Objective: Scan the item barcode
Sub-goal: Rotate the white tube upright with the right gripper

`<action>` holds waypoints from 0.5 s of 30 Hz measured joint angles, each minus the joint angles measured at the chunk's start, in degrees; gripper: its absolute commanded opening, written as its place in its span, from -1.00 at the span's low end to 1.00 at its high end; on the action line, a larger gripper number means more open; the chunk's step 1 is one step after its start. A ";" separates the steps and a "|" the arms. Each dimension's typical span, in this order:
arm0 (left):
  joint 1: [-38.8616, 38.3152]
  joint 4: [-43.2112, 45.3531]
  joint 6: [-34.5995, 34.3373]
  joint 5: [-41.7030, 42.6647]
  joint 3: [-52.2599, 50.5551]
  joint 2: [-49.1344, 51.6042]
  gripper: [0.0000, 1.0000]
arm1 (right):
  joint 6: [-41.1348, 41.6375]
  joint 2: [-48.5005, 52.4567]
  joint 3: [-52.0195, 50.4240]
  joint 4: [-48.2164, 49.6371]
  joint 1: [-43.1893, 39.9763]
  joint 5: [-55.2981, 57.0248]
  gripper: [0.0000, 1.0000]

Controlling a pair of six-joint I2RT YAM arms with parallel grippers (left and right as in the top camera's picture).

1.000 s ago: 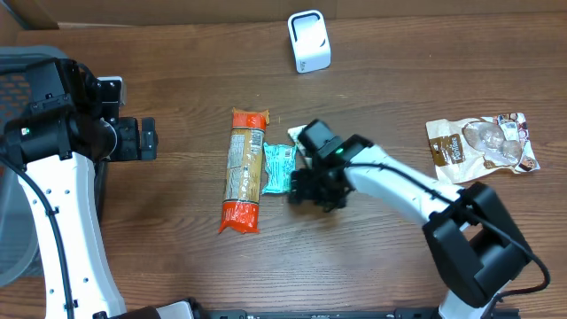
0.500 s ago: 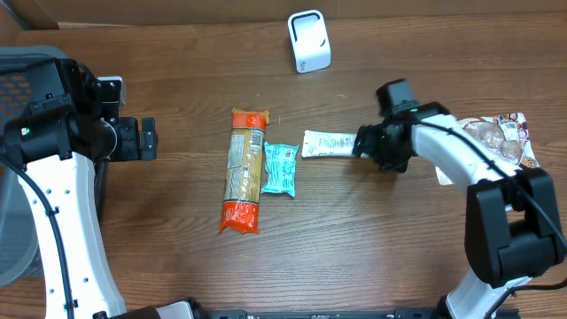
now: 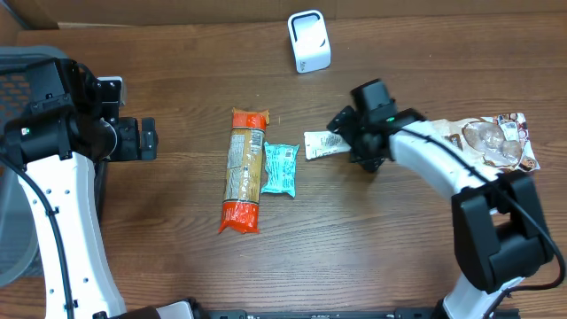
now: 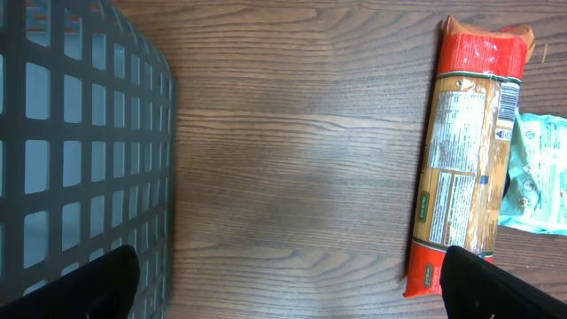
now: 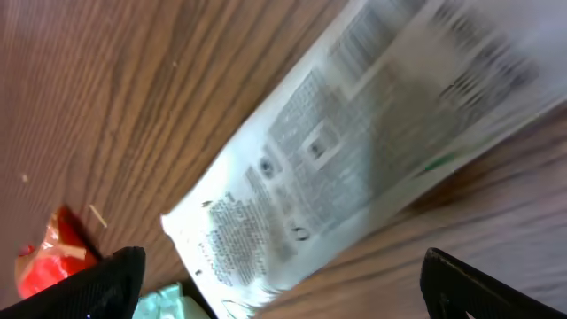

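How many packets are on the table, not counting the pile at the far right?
3: the orange packet left of centre, the teal packet just beside it, and the white packet at the right hand. None seems hidden.

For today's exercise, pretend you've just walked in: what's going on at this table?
The right gripper hovers open over a white packet lying printed side up on the table, not gripped. The white scanner stands at the far edge; nothing is at it yet. The left gripper is open and empty beside a grey basket. An orange packet and a teal packet lie mid-table.
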 measured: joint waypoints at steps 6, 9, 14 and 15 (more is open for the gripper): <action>0.00 0.00 0.00 0.00 0.00 -0.02 0.99 | 6.69 0.00 -2.89 3.67 2.49 6.64 0.59; 0.00 0.02 0.00 0.00 0.00 -0.02 0.99 | 7.28 0.00 -4.52 5.51 2.34 8.37 0.44; 0.00 0.00 0.00 0.00 0.00 0.00 0.99 | 4.24 0.00 -7.61 9.25 2.32 9.57 0.15; 0.00 0.00 0.00 0.00 0.00 -0.02 0.99 | 3.10 -0.02 -7.85 10.03 2.34 9.68 0.06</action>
